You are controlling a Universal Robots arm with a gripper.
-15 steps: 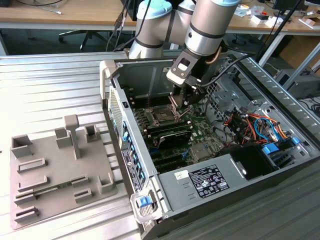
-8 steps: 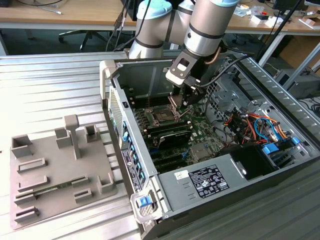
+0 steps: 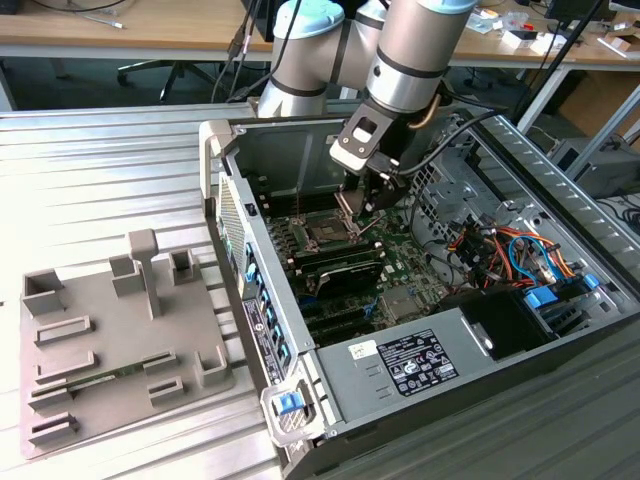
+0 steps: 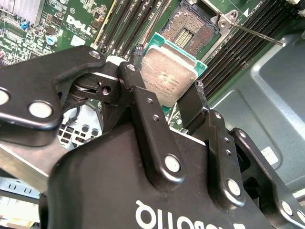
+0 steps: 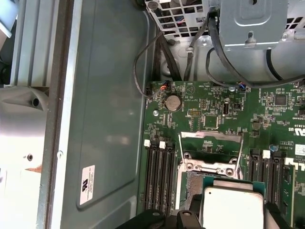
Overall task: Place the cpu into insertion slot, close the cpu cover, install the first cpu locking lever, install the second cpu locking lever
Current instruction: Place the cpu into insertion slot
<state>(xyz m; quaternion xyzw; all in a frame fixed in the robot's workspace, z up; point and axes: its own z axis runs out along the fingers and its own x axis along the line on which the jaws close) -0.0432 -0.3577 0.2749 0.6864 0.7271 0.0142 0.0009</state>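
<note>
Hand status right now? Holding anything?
The hand is closed on the cpu, which is not yet in the socket.

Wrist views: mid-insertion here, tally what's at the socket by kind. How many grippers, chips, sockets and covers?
gripper: 1
chip: 1, held between the fingers
socket: 1, empty
cover: 1, open
Total: 4
</note>
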